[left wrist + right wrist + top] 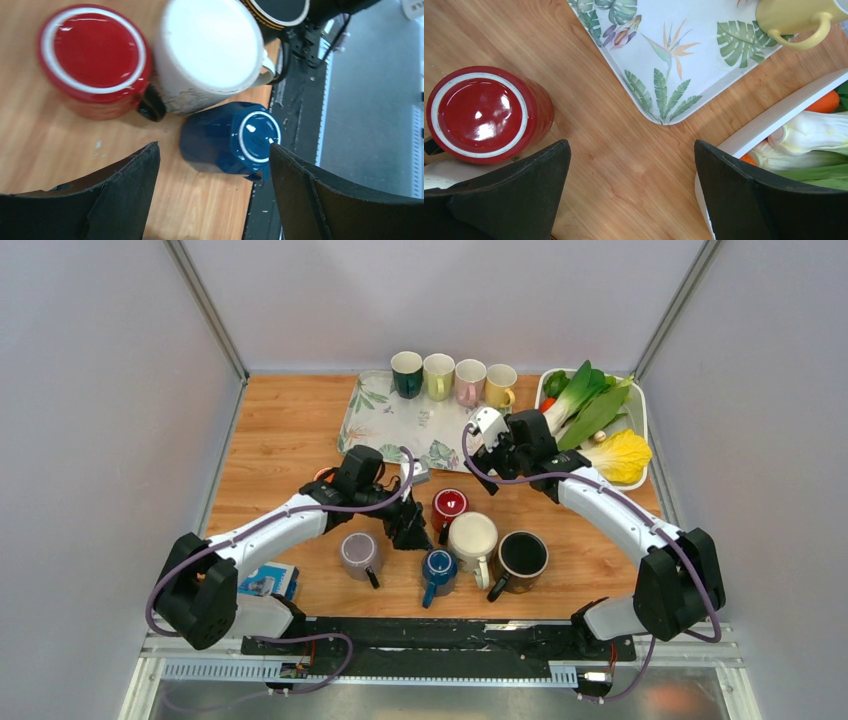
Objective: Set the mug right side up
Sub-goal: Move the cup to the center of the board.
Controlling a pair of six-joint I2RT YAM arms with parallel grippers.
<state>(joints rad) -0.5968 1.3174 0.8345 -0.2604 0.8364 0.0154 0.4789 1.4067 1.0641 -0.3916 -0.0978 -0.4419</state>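
We judge the step in hand to be the approach, with nothing grasped yet; the left claw [214, 150] hangs released, its fingers spread wide, and the blue mug [230, 137] sits framed between them on the table [50, 145]; that mug is bottom-up, its white-ringed base facing the wrist camera, so we take it for the one to be turned; it stands near the front edge, just beside the white mug [210, 45], and we cannot tell whether the two touch; the red mug [95, 55] sits a little further back, also base-up, and the black mug [520, 555] is to the right of the white one; the right claw [631, 147] is likewise released and holds nothing, hovering over bare wood between the red mug and the corner of the leaf-printed tray [684, 65], well apart from the blue mug

The next move, as we see it, calls for lowering the left claw around the blue body, clenching across its sides clear of the handle, which points toward the near edge, then lifting, rolling the wrist half a turn and setting it down on its base; the crowding white mug leaves little room for the far finger

As for writing, we find no brand or lettering on any mug; a white label [412, 7] at the corner of the left wrist view carries letters, cropped and too blurred for us to read; the blue box [268, 580] by the left arm's base shows print too small to make out
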